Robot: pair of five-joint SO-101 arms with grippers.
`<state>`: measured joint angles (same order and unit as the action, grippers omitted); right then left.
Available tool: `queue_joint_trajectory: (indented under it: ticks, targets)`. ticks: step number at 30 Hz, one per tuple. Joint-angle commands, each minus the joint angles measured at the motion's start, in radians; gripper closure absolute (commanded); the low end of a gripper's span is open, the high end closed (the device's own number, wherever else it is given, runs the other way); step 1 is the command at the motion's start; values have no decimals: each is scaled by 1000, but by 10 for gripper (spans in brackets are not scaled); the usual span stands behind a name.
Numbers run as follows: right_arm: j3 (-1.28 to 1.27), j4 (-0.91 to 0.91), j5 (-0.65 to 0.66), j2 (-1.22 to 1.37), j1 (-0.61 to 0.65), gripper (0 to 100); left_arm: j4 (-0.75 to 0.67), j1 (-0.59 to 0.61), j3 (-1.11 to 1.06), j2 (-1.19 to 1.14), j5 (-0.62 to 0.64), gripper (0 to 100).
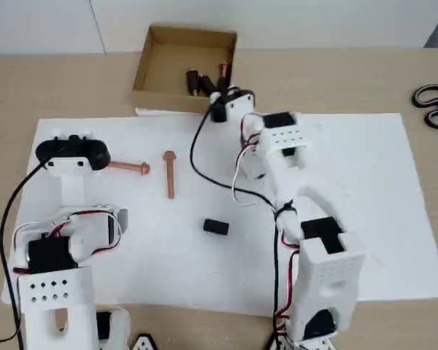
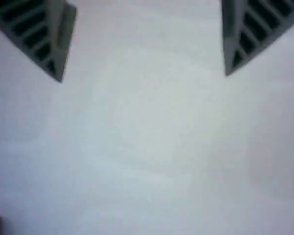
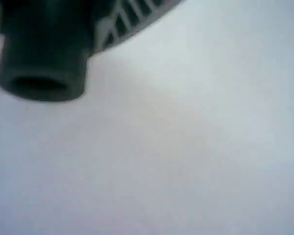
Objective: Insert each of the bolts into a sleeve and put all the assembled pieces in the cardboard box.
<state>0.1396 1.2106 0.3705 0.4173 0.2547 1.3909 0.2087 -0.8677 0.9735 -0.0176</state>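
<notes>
A: Progress, near to far?
B: One sleeve (image 1: 216, 227), a bolt (image 1: 169, 174) and a second bolt (image 1: 128, 167) are left loose on the white sheet (image 1: 365, 219). The left pincer (image 2: 143, 76) is spread wide, empty; the right pincer (image 1: 223, 103) is clamped on a second sleeve (image 3: 41, 58). Assembled pieces (image 1: 201, 82) are logged in the cardboard box (image 1: 155, 58).

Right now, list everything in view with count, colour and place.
cardboard box: one, brown, beyond the sheet's far edge.
assembled pieces: a few, dark and copper, inside the box; count unclear.
bolts: two, copper, loose on the sheet.
loose sleeve: one, black, mid-sheet.
held sleeve: one, black, in the right tool.
sheet: one, white, on the table.
table: one, light wood.
scissors: one pair, dark handles, on the table beside the sheet.
left tool: one, dark, open above bare sheet.
right tool: one, dark, shut on the held sleeve, near the box.
</notes>
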Motion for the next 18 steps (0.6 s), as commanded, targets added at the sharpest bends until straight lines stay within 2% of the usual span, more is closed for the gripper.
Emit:
queue_joint_trajectory:
  ticks: [1, 6, 13, 18]
  targets:
    - [91, 51, -28, -15, -13, 995, -23, -2, 2, 9, -5, 800]
    - [158, 119, -77, -15, -24, 995, -23, 0, 2, 9, -5, 800]
    - [322, 323, -157, -15, -18, 995, -15, 0, 36, 0, -5, 798]
    - [334, 367, -167, -15, -18, 995, -18, -2, 122, -170, -5, 798]
